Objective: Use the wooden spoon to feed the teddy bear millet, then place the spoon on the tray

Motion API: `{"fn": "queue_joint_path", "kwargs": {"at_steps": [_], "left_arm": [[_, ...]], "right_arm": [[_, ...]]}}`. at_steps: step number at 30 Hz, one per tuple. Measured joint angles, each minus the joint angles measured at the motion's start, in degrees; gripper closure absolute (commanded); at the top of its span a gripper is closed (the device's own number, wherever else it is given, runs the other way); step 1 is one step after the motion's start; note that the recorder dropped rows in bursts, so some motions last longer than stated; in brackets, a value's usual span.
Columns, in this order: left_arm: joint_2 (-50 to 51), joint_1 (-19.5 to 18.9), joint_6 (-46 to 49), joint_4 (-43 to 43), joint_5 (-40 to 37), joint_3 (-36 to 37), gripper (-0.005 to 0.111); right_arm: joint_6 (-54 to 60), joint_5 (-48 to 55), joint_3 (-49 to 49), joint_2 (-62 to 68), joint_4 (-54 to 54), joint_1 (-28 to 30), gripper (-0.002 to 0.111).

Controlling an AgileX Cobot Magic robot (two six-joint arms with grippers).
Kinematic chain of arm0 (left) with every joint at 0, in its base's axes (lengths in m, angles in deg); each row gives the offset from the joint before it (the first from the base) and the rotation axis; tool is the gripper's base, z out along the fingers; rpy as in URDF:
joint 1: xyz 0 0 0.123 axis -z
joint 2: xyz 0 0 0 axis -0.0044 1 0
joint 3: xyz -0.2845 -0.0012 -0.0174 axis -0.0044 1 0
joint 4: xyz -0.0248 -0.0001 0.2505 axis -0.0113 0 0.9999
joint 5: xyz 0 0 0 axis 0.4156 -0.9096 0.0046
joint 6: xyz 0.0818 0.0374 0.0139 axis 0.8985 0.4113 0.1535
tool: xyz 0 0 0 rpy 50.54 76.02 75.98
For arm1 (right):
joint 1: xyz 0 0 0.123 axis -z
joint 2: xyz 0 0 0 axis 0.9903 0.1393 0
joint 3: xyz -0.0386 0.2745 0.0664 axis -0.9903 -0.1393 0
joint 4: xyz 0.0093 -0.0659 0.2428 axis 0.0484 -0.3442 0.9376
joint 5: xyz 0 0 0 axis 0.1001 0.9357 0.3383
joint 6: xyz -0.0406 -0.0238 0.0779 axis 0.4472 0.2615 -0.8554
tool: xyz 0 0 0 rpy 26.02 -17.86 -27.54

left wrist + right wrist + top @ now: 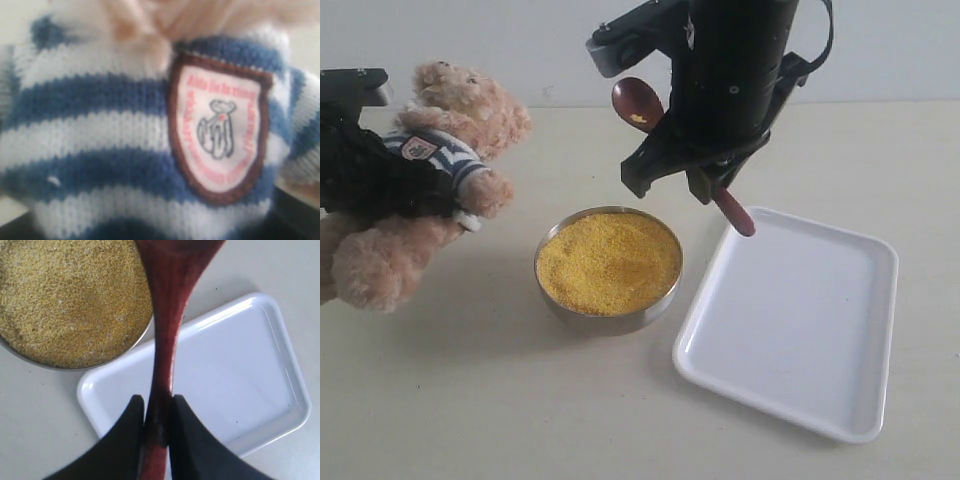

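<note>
The teddy bear (460, 105), light-brown with a striped shirt, leans at the left, and my left gripper (420, 185) is clamped across its torso. The left wrist view is filled by the bear's shirt (100, 130) and its chest badge (220, 135); the fingers show only in part at the bottom corners there. My right gripper (695, 165) (158, 405) is shut on the handle of the wooden spoon (638, 103) (167, 315), held in the air above and behind the bowl. A few yellow grains lie in the spoon's round end, which points toward the bear. Millet (608, 262) (65, 300) fills the steel bowl (610, 318). The white tray (800, 320) (235, 370) lies to the bowl's right.
The bowl and the tray sit close together on a pale tabletop (470, 400), almost touching at the tray's near-left edge. The spoon's handle tip (742, 222) hangs over the tray's far-left corner. A light wall runs behind the table.
</note>
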Motion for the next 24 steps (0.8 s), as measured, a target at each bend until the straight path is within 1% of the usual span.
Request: {"fn": "queue_joint_path", "kwargs": {"at_steps": [7, 14, 24], "left_arm": [[1.5, 0.0, 0.1, 0.0, 2.2, 0.3, 0.103], [1.7, 0.0, 0.1, -0.1, 6.5, 4.4, 0.103], [1.7, 0.0, 0.1, -0.1, 7.1, 5.0, 0.103]], "right_arm": [[-3.0, -0.1, -4.6, -4.3, 0.0, 0.0, 0.109], [-6.2, -1.3, -10.8, -9.8, 0.0, 0.0, 0.109], [-8.8, -5.7, -18.6, -10.5, 0.0, 0.0, 0.109]]}}
